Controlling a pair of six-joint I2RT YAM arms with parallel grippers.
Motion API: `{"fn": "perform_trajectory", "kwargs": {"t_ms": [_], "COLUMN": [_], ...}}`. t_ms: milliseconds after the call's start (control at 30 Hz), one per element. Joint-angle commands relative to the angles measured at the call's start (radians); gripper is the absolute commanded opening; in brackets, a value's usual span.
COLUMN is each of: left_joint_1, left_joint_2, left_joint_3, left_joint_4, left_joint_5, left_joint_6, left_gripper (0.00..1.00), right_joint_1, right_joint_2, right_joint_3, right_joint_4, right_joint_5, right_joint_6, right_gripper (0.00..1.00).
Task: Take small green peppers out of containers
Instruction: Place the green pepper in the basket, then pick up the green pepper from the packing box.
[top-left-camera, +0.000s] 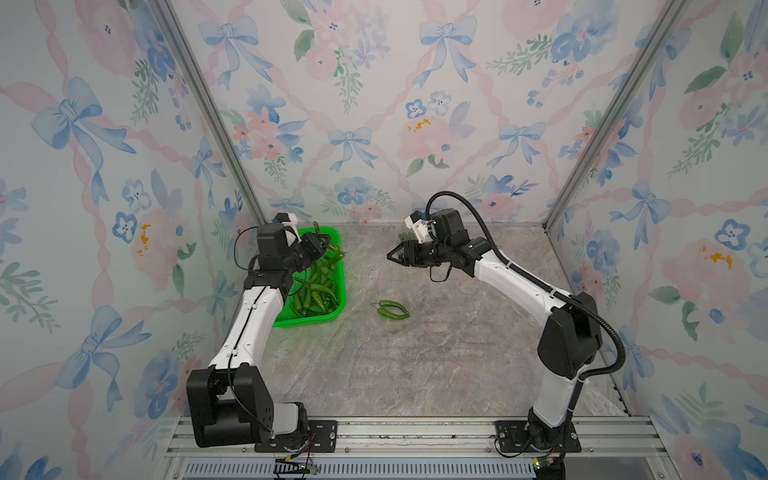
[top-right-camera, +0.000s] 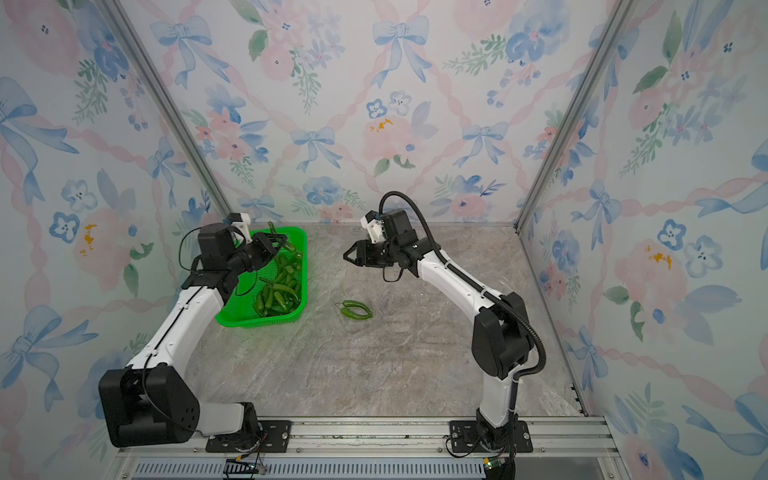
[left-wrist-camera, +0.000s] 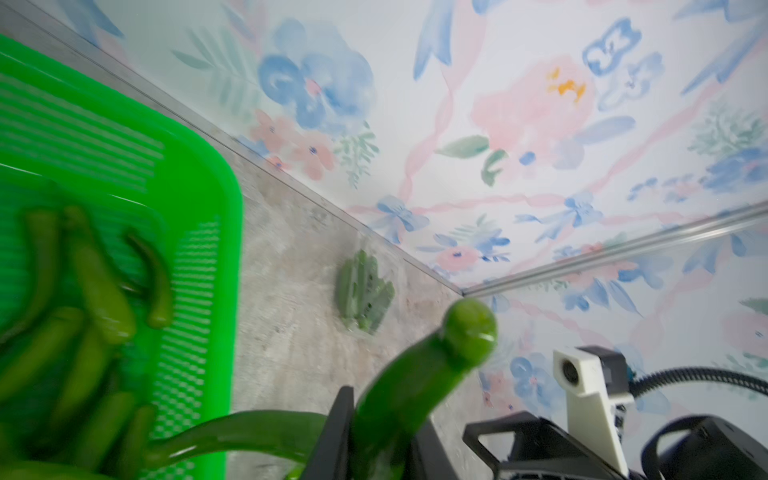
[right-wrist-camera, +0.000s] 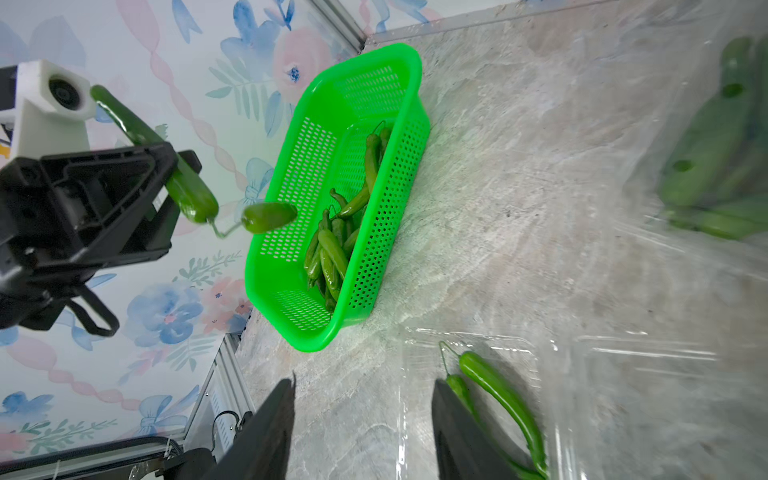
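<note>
Rail: the aluminium rail (top-left-camera: 415, 432) is nearest; both my arms are bolted to it
Table: the grey marbled table (top-left-camera: 415, 374) stretches from there to the walls
Open container: a clear container (right-wrist-camera: 478, 332) lies mid-table; a pair of peppers (top-left-camera: 392, 309) rests in it, side by side and touching
Basket: a green basket (top-left-camera: 309, 320) sits to the left of that container, well apart; a heap of peppers (top-left-camera: 316, 297) lies inside; my left arm (top-left-camera: 253, 324) covers its near left corner in the top left view
Left gripper: my left gripper (top-left-camera: 322, 245) hangs above the basket, pressed together on a held pepper (right-wrist-camera: 189, 191) that sticks out on both sides of the jaws; a second pepper (right-wrist-camera: 268, 216) dangles just beside it; whether that one is clamped or only hooked by its stem I cannot tell
Right gripper: my right gripper (top-left-camera: 392, 254) hovers above the table beyond the open container; its fingers (right-wrist-camera: 266, 428) are spread with nothing between them
Far container: a far container (left-wrist-camera: 395, 274) stands near the back wall, holding packed peppers (left-wrist-camera: 363, 291); my right gripper hides most of it in both top views
Back wall: flowered wallpaper (top-left-camera: 374, 104) closes the scene
</note>
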Motion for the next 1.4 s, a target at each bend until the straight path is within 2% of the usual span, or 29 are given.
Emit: {"fn": "perform_trajectory", "kwargs": {"t_ms": [0, 100, 267, 300, 400, 433, 467, 567, 667, 833, 933, 1067, 1200, 1367], "left_joint_1": [0.117, 0.169, 0.178, 0.177, 0.178, 0.176, 0.173, 0.143, 0.060, -0.224, -0.387, -0.550, -0.654, -0.712], "left_joint_2": [0.072, 0.160, 0.290, 0.306, 0.332, 0.329, 0.322, 0.271, 0.173, 0.052, 0.026, 0.042, 0.071, 0.156], "left_joint_3": [-0.001, 0.005, 0.021, 0.024, 0.017, 0.011, 0.007, -0.003, -0.038, -0.114, -0.157, -0.199, -0.210, -0.177], "left_joint_4": [-0.048, -0.047, -0.047, -0.047, -0.048, -0.048, -0.048, -0.047, -0.048, -0.061, -0.070, -0.070, -0.069, -0.069], "left_joint_5": [0.065, 0.032, -0.013, -0.022, -0.024, -0.027, -0.024, 0.001, 0.004, -0.070, -0.163, -0.248, -0.327, -0.360], "left_joint_6": [0.078, 0.112, 0.139, 0.144, 0.145, 0.139, 0.139, 0.150, 0.144, 0.066, 0.000, -0.063, -0.115, -0.134], "left_gripper": [0.19, 0.19, 0.19, 0.23, 0.48, 0.53, 0.56, 0.56, 0.58, 0.57, 0.56, 0.56, 0.55, 0.56], "right_joint_1": [0.027, 0.040, 0.052, 0.054, 0.054, 0.053, 0.051, 0.031, -0.002, -0.074, -0.115, -0.157, -0.187, -0.199], "right_joint_2": [0.034, 0.052, 0.063, 0.060, 0.049, 0.043, 0.035, 0.010, -0.043, -0.159, -0.233, -0.327, -0.392, -0.426], "right_joint_3": [0.039, 0.022, -0.015, -0.025, -0.048, -0.054, -0.064, -0.086, -0.138, -0.253, -0.333, -0.428, -0.511, -0.561], "right_joint_4": [0.020, 0.022, 0.000, -0.009, -0.042, -0.052, -0.062, -0.115, -0.161, -0.232, -0.258, -0.278, -0.248, -0.215], "right_joint_5": [-0.047, -0.060, -0.079, -0.080, -0.072, -0.061, -0.046, 0.007, 0.085, 0.219, 0.274, 0.315, 0.314, 0.311], "right_joint_6": [0.026, 0.024, 0.007, 0.000, -0.031, -0.039, -0.049, -0.074, -0.101, -0.148, -0.170, -0.194, -0.186, -0.183], "right_gripper": [0.54, 0.54, 0.54, 0.54, 0.54, 0.54, 0.54, 0.54, 0.54, 0.55, 0.56, 0.56, 0.56, 0.56]}}
